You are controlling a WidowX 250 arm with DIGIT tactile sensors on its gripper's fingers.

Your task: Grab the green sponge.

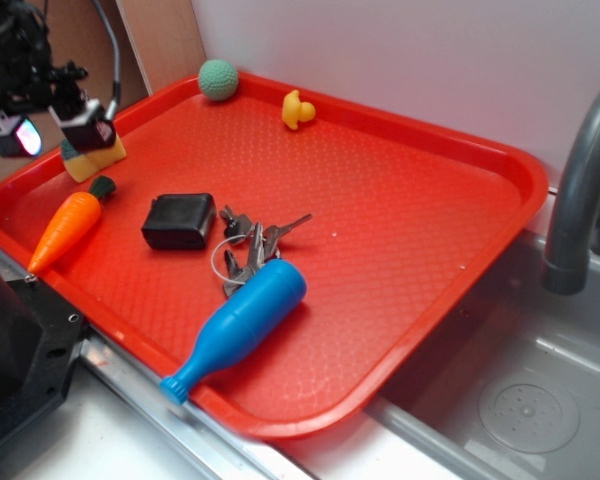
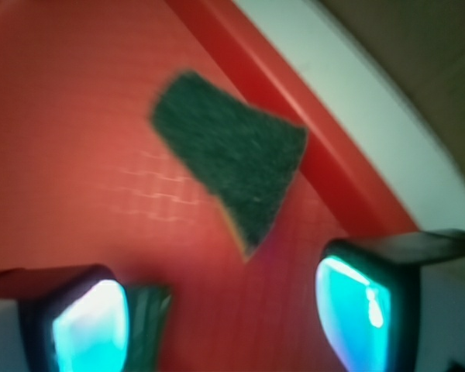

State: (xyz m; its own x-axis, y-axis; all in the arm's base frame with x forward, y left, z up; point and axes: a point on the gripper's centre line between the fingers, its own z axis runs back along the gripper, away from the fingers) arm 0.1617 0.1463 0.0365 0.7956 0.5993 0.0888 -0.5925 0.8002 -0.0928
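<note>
The green sponge (image 1: 95, 163) lies at the tray's left rim, its yellow foam showing under a dark green top. My gripper (image 1: 55, 130) hovers just above it, and one finger hides part of the sponge in the exterior view. From the wrist view the green sponge (image 2: 231, 155) sits ahead of the gripper (image 2: 221, 318), close to the tray's rim. The jaws stand wide apart with red tray and the carrot's green top between them. The gripper is open and holds nothing.
The red tray (image 1: 400, 210) also carries an orange toy carrot (image 1: 65, 228), a black box (image 1: 178, 221), keys (image 1: 252, 245), a blue bottle (image 1: 238, 328), a light-green ball (image 1: 218, 79) and a yellow duck (image 1: 297, 109). A sink and grey faucet (image 1: 580, 170) are at right.
</note>
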